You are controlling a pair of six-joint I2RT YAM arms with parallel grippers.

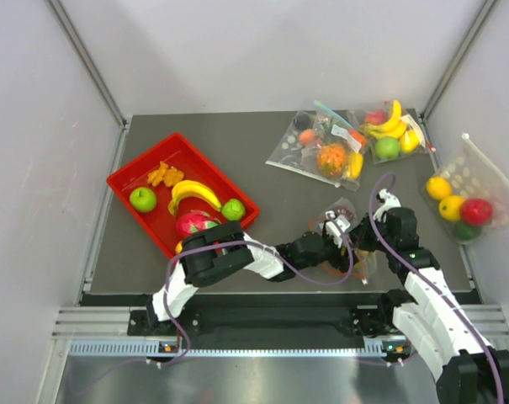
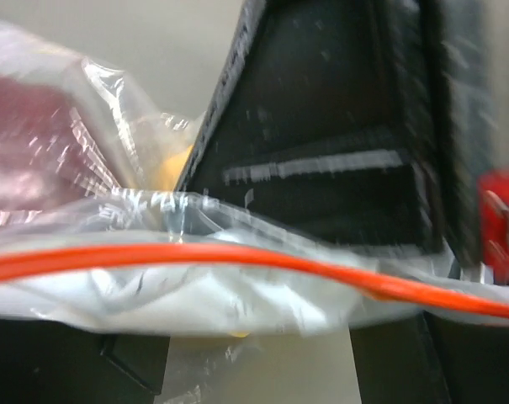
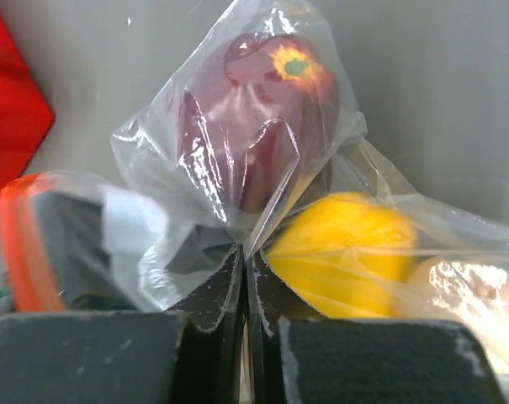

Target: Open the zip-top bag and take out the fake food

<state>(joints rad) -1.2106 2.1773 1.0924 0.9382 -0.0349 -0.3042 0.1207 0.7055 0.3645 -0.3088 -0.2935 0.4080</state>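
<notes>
In the overhead view's lower centre, the zip-top bag (image 3: 166, 160) lies on the worktop (image 1: 279, 202) with purple and yellow fake food (image 3: 254, 109) inside. The right gripper (image 3: 244, 265) pinches its plastic. The left gripper (image 1: 326, 244) is at the orange zip strip (image 2: 237, 255), its jaws apart.

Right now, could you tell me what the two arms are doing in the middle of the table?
Both arms meet at the zip-top bag. The right gripper is shut on a fold of its plastic, with a dark purple piece and a yellow piece visibly inside. The left gripper is at the bag's mouth, jaws apart, with the orange-red zip strip running across in front of them. The red tray to the left holds other fruit, including green apples.
</notes>
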